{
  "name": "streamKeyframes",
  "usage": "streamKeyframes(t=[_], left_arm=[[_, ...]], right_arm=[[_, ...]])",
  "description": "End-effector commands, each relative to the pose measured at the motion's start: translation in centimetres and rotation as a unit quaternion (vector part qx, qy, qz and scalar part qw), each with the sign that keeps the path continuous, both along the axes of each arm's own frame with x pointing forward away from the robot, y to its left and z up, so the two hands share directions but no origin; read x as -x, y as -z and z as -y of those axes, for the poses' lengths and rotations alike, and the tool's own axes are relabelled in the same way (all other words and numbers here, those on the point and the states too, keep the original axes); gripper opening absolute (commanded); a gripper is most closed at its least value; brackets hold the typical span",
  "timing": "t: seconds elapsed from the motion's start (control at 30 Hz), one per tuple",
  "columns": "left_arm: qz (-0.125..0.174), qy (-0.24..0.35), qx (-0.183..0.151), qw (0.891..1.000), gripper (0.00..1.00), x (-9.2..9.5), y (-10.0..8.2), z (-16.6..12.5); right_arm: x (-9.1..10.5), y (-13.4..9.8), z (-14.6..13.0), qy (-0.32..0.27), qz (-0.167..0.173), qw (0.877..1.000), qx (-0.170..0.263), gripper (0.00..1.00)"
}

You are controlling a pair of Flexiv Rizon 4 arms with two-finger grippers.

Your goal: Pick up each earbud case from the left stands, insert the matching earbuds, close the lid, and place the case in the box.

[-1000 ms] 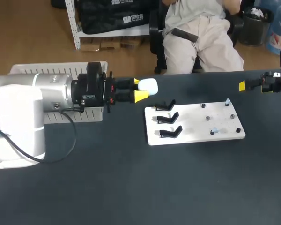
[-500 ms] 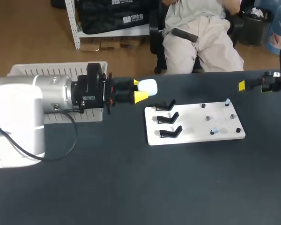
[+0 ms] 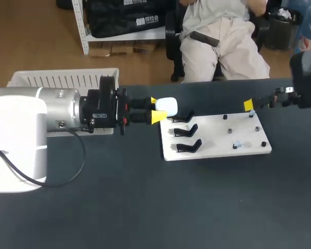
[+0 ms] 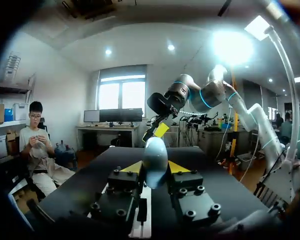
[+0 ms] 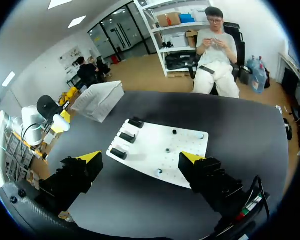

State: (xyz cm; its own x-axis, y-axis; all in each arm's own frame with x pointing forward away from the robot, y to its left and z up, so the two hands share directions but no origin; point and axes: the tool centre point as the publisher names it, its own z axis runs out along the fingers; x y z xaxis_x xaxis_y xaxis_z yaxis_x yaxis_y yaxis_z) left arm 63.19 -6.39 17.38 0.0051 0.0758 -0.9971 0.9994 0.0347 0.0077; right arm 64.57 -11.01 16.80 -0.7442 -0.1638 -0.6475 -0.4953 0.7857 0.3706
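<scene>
My left gripper (image 3: 155, 110) is shut on a white earbud case (image 3: 167, 106) and holds it above the table, just left of the white board (image 3: 216, 148). In the left wrist view the case (image 4: 155, 159) stands upright between the yellow fingertips (image 4: 132, 167). Three black stands (image 3: 186, 129) on the board's left side carry nothing. Two small pale earbuds (image 3: 237, 145) sit among black pegs on its right side. My right gripper (image 3: 250, 106) hovers open at the board's far right corner; its own view looks down on the board (image 5: 160, 150) between wide-apart fingers (image 5: 90, 159).
A white slatted box (image 3: 62, 79) stands at the table's far left, behind my left arm; it also shows in the right wrist view (image 5: 97, 100). Dark table surface stretches in front of the board.
My left gripper has shifted a little right and nearer with the case, closer to the board. My right arm has swung left from the table's right edge to the board's far corner.
</scene>
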Motion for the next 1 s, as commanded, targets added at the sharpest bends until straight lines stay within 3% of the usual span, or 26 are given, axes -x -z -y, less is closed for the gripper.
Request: streamKeyframes(t=[0.03,0.4,1.0], left_arm=[[0.002,0.006,-0.001,1.000,0.00,-0.2,0.4,0.6],[0.017,0.024,-0.005,1.000,0.00,-0.4,0.9,1.6],[0.014,0.026,-0.011,0.999,0.00,-0.4,1.5,1.8]], right_arm=[[0.8,-1.0,-1.5,-0.031,-0.015,0.999,-0.008,1.00],[2.7,-1.7,-6.8,-0.096,-0.035,0.995,0.011,1.00],[2.8,-1.1,-11.9,-0.135,-0.055,0.989,0.020,1.00]])
